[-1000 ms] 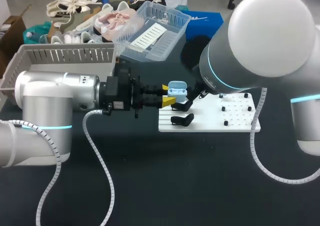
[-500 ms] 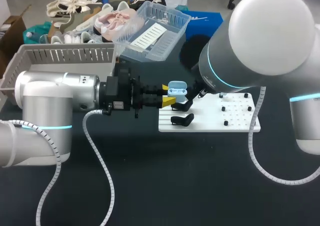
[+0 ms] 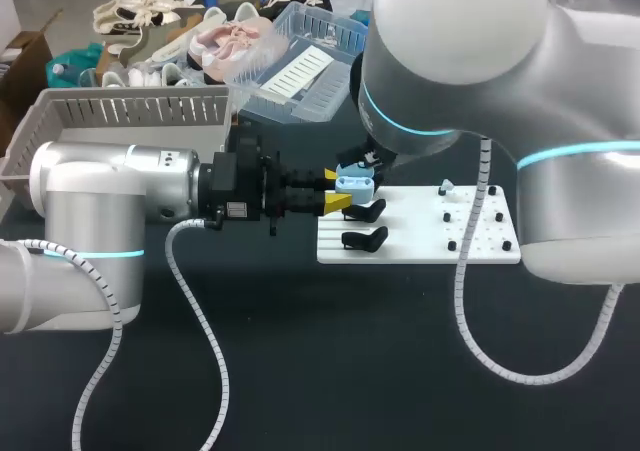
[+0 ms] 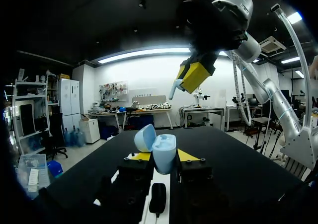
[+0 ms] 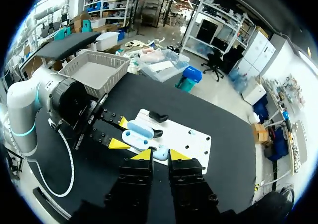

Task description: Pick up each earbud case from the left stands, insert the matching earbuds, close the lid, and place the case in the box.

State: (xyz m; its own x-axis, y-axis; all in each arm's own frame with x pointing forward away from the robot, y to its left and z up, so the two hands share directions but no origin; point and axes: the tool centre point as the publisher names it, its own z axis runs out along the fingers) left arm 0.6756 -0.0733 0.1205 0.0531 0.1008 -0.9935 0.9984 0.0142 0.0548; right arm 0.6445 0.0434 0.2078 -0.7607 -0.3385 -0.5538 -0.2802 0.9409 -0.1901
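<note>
While the left gripper (image 3: pixel 336 189) clamps a pale-blue earbud case (image 3: pixel 355 180) between its yellow tips just right of centre frame, the right arm (image 3: pixel 470 81) comes in from the right edge and arches across the upper middle of the overhead view, hiding most of its own gripper. The case is held off the table over the left end of a white board (image 3: pixel 430 236) that lies at centre right. Two black stands (image 3: pixel 366 211) sit on that end of the board, just below the case. A grey box (image 3: pixel 130 111) with slatted walls stands at upper left, behind the left arm.

From the left wrist, both fingers press the case (image 4: pixel 164 153) from either side, its lid (image 4: pixel 145 137) swung open and standing up beside the body. The right gripper (image 4: pixel 195 76) hangs above and ahead of the case, apart from it. Its yellow tips are pinched on a small pale earbud (image 4: pixel 174 89) whose stem pokes out to one side.

From the right wrist, the earbud (image 5: pixel 160 152) shows between that gripper's own narrowly spaced tips. The open case (image 5: pixel 139 129) lies just ahead of them, over the board.
</note>
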